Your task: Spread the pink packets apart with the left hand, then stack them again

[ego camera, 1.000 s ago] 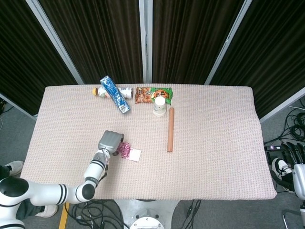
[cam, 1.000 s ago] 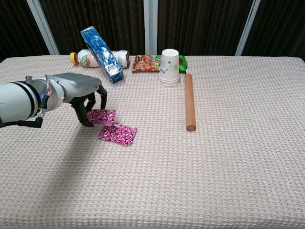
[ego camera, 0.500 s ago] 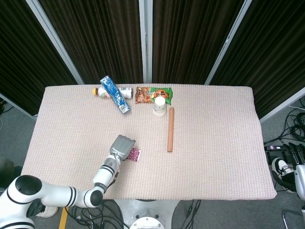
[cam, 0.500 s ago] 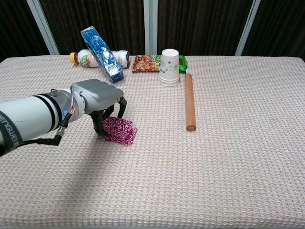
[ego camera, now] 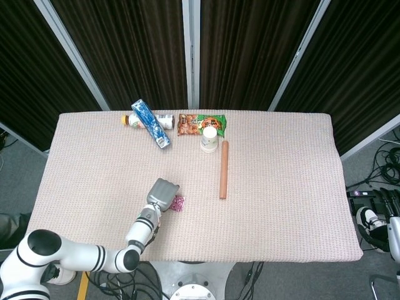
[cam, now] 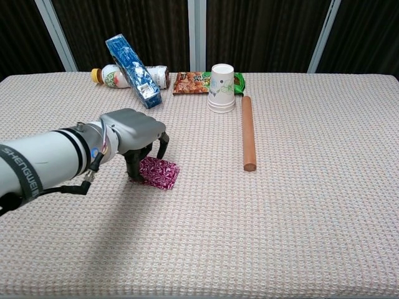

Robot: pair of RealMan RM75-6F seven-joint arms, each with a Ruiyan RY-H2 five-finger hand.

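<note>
The pink packets (cam: 161, 172) lie as one overlapping pile on the woven tablecloth, front left of centre; in the head view only a pink edge (ego camera: 179, 203) shows. My left hand (cam: 136, 134) arches over the pile's left part, fingertips down on the top packet and pinching it. From above, the same hand (ego camera: 162, 192) covers most of the pile. My right hand (ego camera: 393, 201) hangs off the table at the far right edge, mostly cut off, so its fingers cannot be read.
A wooden rolling pin (cam: 248, 131) lies lengthwise right of the packets. At the back stand stacked paper cups (cam: 222, 88), a snack bag (cam: 191, 82), a blue box (cam: 133, 62) leaning on a lying bottle (cam: 113, 76).
One second ago the left hand held one packet to the left of the other. It has carried that packet right and set it on top, so the two now overlap.
</note>
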